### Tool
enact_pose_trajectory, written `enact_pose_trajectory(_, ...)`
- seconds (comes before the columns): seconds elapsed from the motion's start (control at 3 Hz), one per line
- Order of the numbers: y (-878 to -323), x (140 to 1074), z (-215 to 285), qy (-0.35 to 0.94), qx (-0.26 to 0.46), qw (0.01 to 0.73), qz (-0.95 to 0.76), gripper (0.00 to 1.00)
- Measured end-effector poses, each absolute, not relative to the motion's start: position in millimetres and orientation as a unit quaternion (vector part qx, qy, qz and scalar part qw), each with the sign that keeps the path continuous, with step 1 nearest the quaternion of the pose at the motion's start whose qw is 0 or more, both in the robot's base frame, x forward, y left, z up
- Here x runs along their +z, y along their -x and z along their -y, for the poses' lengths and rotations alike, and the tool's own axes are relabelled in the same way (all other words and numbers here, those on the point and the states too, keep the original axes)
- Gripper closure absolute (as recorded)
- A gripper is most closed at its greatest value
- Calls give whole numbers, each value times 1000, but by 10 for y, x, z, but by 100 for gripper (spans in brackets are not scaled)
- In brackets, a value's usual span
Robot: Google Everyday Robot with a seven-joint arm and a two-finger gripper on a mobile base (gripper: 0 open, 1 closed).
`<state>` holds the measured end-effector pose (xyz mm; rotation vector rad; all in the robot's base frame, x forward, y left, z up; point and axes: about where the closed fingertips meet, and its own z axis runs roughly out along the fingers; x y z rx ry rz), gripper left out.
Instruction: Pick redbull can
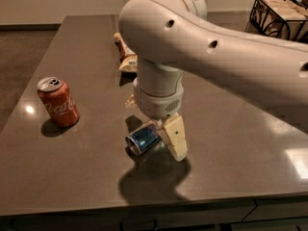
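The redbull can (142, 138) lies on its side on the dark table (72, 177), near the front middle, its silver end facing front-left. My gripper (154, 129) hangs straight down over it, jaws open. One beige finger (174, 137) stands just off the can's right side. The other finger is mostly hidden behind the wrist, at the can's far side. The can still lies on the table. The arm covers the can's rear half.
A red Coca-Cola can (58, 101) stands upright at the left. A snack bag (125, 53) lies behind the arm. A black wire basket (279, 11) sits at the back right. The table's front edge runs just below the gripper.
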<state>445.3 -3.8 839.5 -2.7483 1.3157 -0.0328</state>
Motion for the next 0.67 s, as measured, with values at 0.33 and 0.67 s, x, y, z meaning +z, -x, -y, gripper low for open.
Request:
enact_pose_trajectory(0.33,-4426,8344,8,905,-18,39,-423,18)
enact_pose_trajectory(0.67,-4416,8331,-2,907,-23,34,-419,42)
